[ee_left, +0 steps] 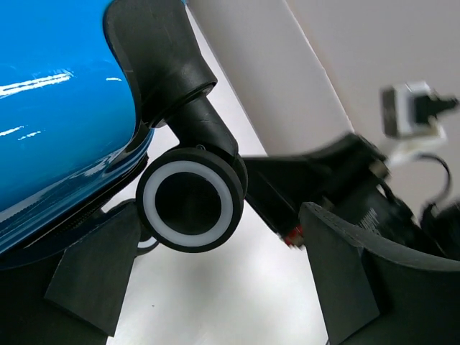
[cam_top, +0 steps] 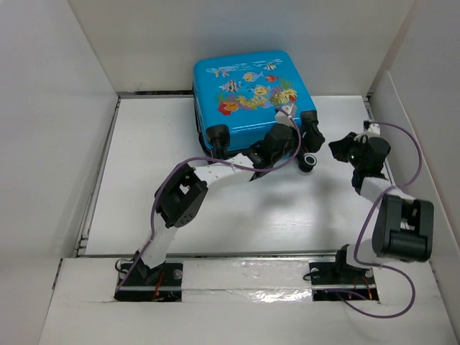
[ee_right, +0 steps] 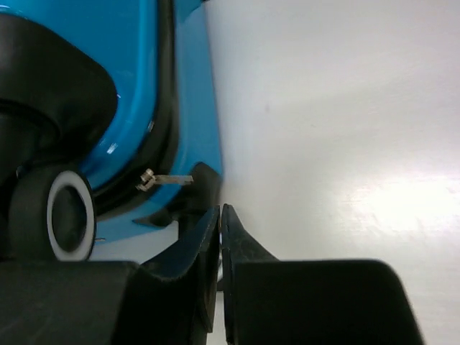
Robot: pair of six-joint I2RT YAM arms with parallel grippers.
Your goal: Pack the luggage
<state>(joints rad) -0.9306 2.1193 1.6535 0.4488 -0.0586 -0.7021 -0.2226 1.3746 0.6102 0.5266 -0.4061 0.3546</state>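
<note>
LUGGAGE AT THE FAR SIDE OF THE TABLE: We see the luggage (cam_top: pixel 248 90), a bright-blue hard-shell case printed with cartoon fish and coral. It lies flat with its printed side up at the far middle of the white table (cam_top: pixel 237 215). Its back edge is by the rear wall (cam_top: pixel 237 36) and its black wheels are turned toward the arms. The two shells are together. In the right wrist view the black zipper seam (ee_right: pixel 164 86) runs between them, and a small silver zipper pull (ee_right: pixel 167 179) sticks out sideways from it.

The left arm (cam_top: pixel 215 171) stretches across the table to the case's near right corner. There the left gripper (ee_left: pixel 215 223) stands wide open, its dark fingers (ee_left: pixel 93 277) spread to either side of a black wheel (ee_left: pixel 190 207) with a white ring. The wheel sits in the gap, close to one finger and well clear of the other, and we see nothing clamped.

The right gripper (ee_right: pixel 221 215) sits just beside that same corner, its two fingertips pressed together with nothing between them. The tips point toward the case's lower edge, near the zipper pull but apart from it, and a white-ringed wheel shows at the left of its wrist view. From the left wrist, the right arm (cam_top: pixel 402 226) appears as a blurred dark shape just beyond the wheel
</note>
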